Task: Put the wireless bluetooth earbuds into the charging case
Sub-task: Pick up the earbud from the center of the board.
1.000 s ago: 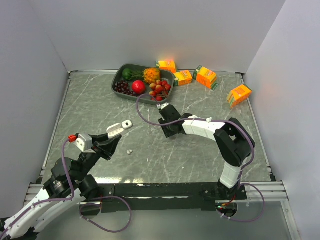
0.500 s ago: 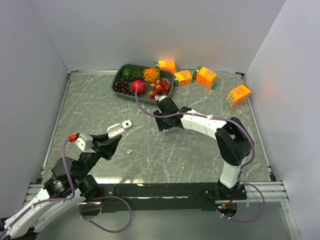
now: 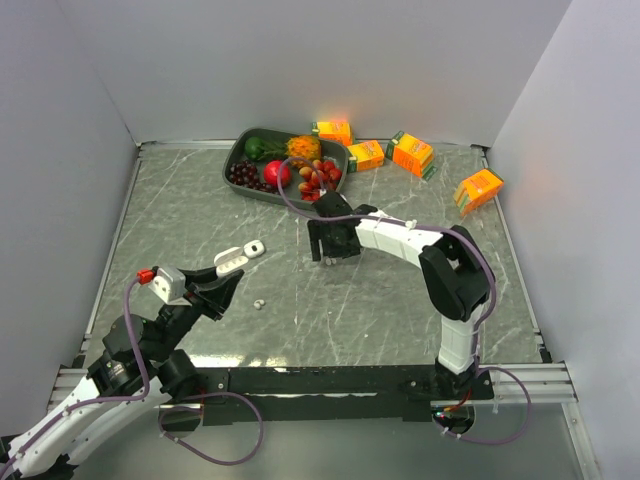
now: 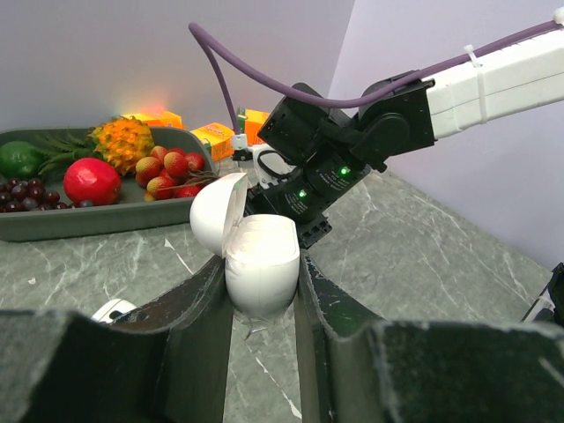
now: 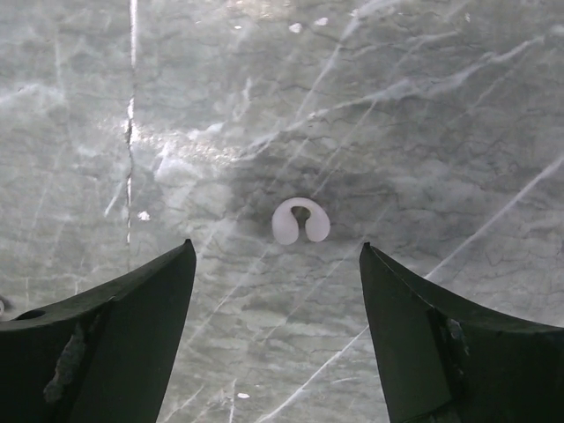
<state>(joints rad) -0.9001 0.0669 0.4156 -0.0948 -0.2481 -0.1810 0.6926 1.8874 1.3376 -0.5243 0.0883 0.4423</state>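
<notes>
Here, at the left, the left claw (image 4: 263, 295) is clamped narrowly on the case (image 4: 262, 251), which it holds off the table (image 5: 441, 106). The lid is tipped up and open, and the mouth is turned toward the other arm. Just beyond its tips a white piece (image 3: 254, 246) lies on the stone; I cannot tell what it is. A loose bud (image 3: 260, 302) lies near that claw on its right side.

Further right, the right claw (image 5: 276, 248) hangs over the middle of the table, fingers down and spread wide, holding nothing. Below it lies the bud (image 5: 300, 220), a small white horseshoe flat on the stone. It sits between the two fingers, a little toward the right-hand one in that view, and touches neither. Its broad side runs from finger to finger and its open end faces the wrist.

The coming move looks like a straight drop and a squeeze across that width. The right arm is plainly the nearer one, since the left is well apart and already has the case.

Only the right wrist view shows this bud clearly; from above, the claw itself partly hides it. The left wrist view shows the lid standing open, though not the hollow inside. Only the top view shows the loose bud, which the left wrist view misses.
</notes>
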